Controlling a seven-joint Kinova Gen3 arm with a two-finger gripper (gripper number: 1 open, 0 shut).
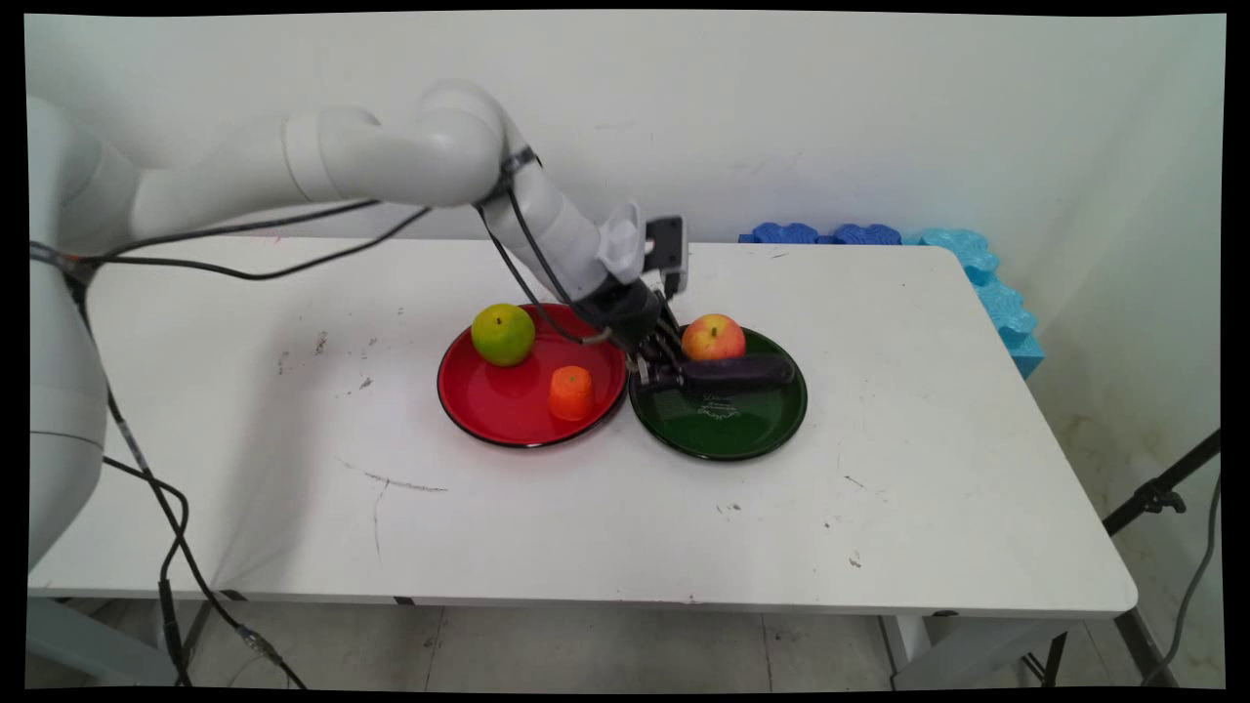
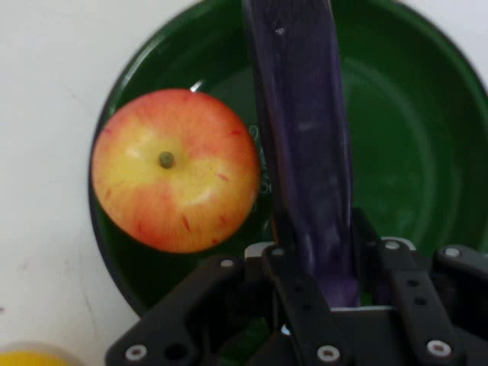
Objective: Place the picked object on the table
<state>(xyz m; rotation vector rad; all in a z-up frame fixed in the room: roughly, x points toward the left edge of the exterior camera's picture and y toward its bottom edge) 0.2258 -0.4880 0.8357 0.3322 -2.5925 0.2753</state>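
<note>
Taking the glossy round red plate (image 1: 508, 410) as the landmark and reading from left to right: a green-yellow round fruit (image 1: 503, 334) sits on the plate's far left part, a small orange stubby piece like a cut carrot end (image 1: 571, 392) stands on its right part, and just to the right, rim almost touching rim, lies the dark green round plate (image 1: 723, 434) on the white surface (image 1: 879, 469). On that green plate rest a red-and-yellow apple (image 1: 713, 338) at its far side and a long dark purple eggplant-shaped piece (image 1: 737, 373) lying across its middle. The black two-finger tool (image 1: 656, 376) is down at the green plate's left edge, nearest the red plate, closed around the left end of the purple piece. As for progress, the grip looks made, yet the purple piece seems to lie on the green plate, not raised; whether it is being set down or picked up cannot be judged. The main view alone shows the red plate, its two pieces and the blue foam blocks (image 1: 967, 254) far to the right at the wall. The hand view alone shows the fingers (image 2: 293, 282) pressing both sides of the purple piece (image 2: 305, 137), the apple (image 2: 177, 169) just beside it, stem dimple up, and the green rim (image 2: 122, 84).
</note>
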